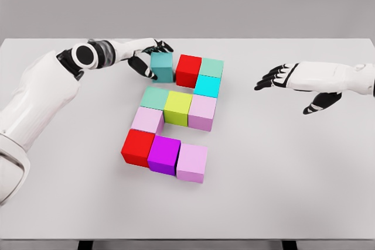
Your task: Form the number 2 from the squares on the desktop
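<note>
While the teal cube is clamped by the left hand, stiff, light handling is judged; opposite faces are best gripped. The right hand is held spread.

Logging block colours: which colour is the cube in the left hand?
Teal cube, held by the left hand; head view.

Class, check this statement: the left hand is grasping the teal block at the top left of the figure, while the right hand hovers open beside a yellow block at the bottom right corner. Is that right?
Not quite. The bottom right corner block is light purple, not yellow; the yellow-green block sits in the middle row, as the head view shows. Otherwise correct: the left hand grasps the teal block, and the right hand hovers open.
</note>
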Tool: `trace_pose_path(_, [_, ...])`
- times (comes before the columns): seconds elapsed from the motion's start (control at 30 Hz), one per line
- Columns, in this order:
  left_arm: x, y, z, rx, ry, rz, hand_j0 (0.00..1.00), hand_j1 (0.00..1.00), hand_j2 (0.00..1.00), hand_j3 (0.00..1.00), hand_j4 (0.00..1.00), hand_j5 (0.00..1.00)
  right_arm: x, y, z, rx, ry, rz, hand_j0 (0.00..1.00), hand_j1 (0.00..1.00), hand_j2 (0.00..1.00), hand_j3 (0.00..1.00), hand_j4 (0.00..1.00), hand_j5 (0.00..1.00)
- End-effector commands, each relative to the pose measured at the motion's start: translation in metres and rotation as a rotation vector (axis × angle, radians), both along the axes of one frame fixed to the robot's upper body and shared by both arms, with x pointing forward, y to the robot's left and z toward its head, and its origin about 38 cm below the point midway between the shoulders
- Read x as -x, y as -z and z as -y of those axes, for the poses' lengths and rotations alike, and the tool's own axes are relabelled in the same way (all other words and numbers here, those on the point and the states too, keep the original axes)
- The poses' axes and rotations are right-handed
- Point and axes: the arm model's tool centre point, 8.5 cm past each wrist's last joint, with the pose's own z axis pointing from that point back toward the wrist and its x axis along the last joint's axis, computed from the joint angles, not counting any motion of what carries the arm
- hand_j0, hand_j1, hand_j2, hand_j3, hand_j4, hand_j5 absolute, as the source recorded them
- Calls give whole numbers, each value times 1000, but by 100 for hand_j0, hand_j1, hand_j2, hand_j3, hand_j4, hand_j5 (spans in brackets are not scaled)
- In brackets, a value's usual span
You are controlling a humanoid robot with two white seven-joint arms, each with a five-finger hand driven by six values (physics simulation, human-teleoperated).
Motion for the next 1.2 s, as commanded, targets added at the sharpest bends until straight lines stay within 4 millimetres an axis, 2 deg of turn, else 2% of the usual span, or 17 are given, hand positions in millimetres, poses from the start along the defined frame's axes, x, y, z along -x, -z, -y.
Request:
trace_pose_path(0.0, [0,-1,1,5,1,1,76,76,76,76,76,76,0,-1,0,-6,2,-2,100,100,100,100,100,100])
trace_pose_path(0.13, [0,-2,0,33,2,-3,61,61,61,61,61,61,0,-1,-1,-7,0,-1,100,100,100,100,100,100])
trace_pose_path(0.23, [0,-3,1,39,6,-1,57,57,57,57,57,57,0,-1,-1,-8,2,-1,100,100,100,100,100,100])
trace_pose_path(0.63, [-1,-15,7,34,25,44,54,54,54,54,54,54,0,-1,0,-7,1,0,100,100,100,100,100,100])
trace_pose_path(0.77, [-1,-15,3,-52,39,77,53,53,53,53,53,53,-1,-9,3,-13,11,19,100,100,100,100,100,100])
trace_pose_path(1.0, [4,-20,8,-66,168,145,53,53,53,53,53,53,-2,-11,2,-16,10,27,100,100,100,100,100,100])
trace_pose_path(1.17, [4,-20,4,-66,166,147,54,54,54,54,54,54,-1,-14,2,-19,7,35,100,100,100,100,100,100])
